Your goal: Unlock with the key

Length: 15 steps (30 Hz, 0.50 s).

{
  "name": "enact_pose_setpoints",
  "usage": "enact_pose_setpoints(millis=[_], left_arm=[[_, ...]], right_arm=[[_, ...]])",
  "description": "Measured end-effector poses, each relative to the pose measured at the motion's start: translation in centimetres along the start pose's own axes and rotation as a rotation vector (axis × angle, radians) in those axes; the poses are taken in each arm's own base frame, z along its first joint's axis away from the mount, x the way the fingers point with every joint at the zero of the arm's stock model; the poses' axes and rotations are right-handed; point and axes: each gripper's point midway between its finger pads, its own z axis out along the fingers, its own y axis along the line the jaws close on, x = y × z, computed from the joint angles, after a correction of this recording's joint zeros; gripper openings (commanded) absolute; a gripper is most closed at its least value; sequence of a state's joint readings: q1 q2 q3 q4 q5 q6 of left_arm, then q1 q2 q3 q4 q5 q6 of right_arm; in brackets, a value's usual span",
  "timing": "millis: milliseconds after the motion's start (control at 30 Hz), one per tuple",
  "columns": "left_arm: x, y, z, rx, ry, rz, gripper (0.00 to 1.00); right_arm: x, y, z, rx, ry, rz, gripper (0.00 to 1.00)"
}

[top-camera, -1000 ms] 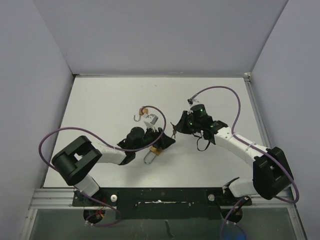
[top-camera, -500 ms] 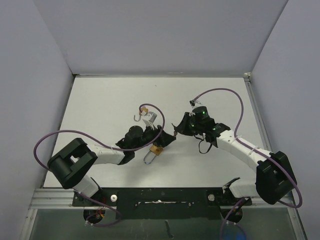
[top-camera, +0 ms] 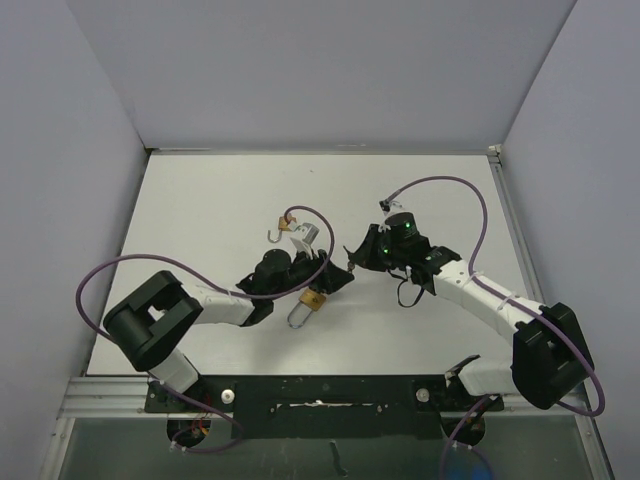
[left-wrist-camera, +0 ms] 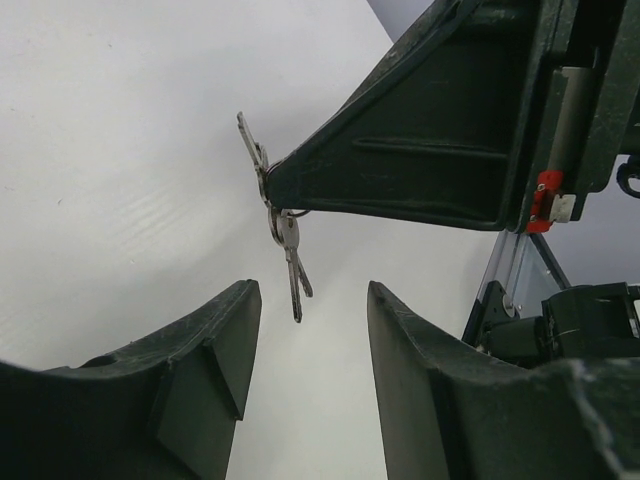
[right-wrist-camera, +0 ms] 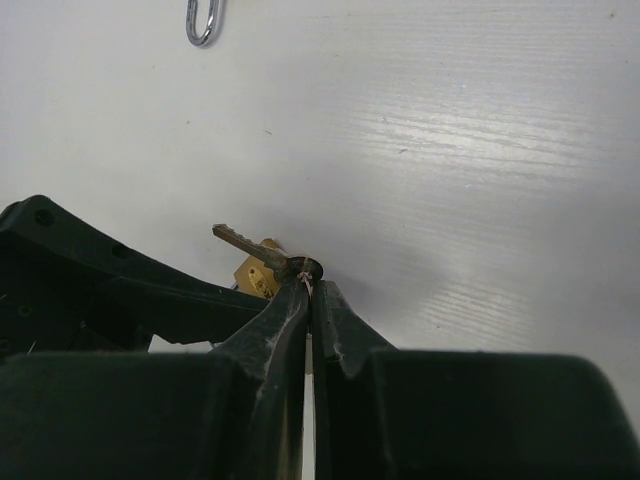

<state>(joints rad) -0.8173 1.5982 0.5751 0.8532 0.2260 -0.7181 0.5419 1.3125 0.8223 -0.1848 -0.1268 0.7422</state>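
Observation:
My right gripper [right-wrist-camera: 312, 287] is shut on the head of a silver key [right-wrist-camera: 245, 240], whose blade points left, well above the table. In the top view the right gripper [top-camera: 350, 261] sits tip to tip with my left gripper [top-camera: 334, 279]. A brass padlock [top-camera: 314, 299] with a silver shackle lies on the table under the left gripper, and shows behind the key in the right wrist view [right-wrist-camera: 253, 277]. My left gripper [left-wrist-camera: 310, 295] is open and empty. In its view a second key [left-wrist-camera: 292, 262] hangs on the ring below the right fingertips [left-wrist-camera: 275, 185].
A second brass padlock with an open, hook-like shackle lies just behind the left gripper. The shackle's loop shows at the top of the right wrist view [right-wrist-camera: 203, 22]. Purple cables arc over both arms.
The right gripper has stayed almost still with the key. The left arm has shifted a little; the padlock stays in place.

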Motion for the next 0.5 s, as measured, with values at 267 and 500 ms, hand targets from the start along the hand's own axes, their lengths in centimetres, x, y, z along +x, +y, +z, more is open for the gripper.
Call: enact_pose_setpoints(millis=[267, 500], left_arm=[[0.49, 0.08, -0.01, 0.003, 0.02, -0.006, 0.38], [0.73, 0.27, 0.17, 0.0, 0.027, -0.008, 0.3]], right_arm=[[-0.11, 0.09, 0.02, -0.004, -0.004, -0.001, 0.0], [-0.21, 0.17, 0.03, -0.007, -0.008, -0.002, 0.0]])
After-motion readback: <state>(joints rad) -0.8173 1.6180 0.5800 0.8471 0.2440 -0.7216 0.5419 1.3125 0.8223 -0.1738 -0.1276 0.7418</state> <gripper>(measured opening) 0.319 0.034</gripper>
